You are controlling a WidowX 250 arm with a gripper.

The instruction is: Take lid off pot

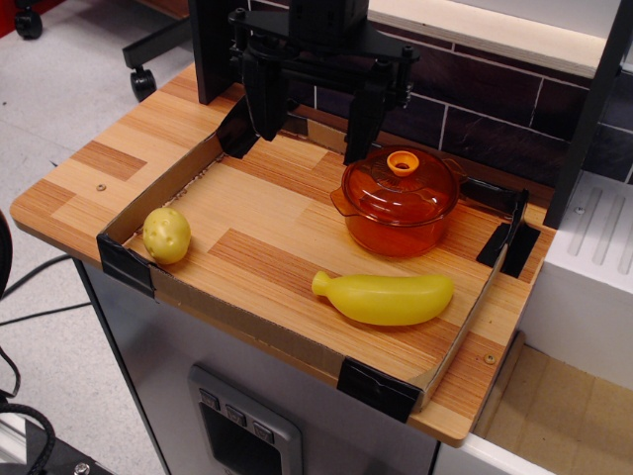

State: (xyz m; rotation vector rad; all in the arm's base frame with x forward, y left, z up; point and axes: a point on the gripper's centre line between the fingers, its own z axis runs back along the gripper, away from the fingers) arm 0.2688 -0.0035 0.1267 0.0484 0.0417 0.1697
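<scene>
Fingers [315, 111] apart, above back edge; lid [400, 188] on pot [396, 230], banana [388, 298] near.

Robotics lab: fenced wooden benchtop [267, 237], office-chair castor [142, 81].

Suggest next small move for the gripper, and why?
Probably shift the gripper right and forward until it is over the ring knob, then descend. Its jaws are open and hang behind-left of the pot, and the lid still sits on it, untouched.
</scene>
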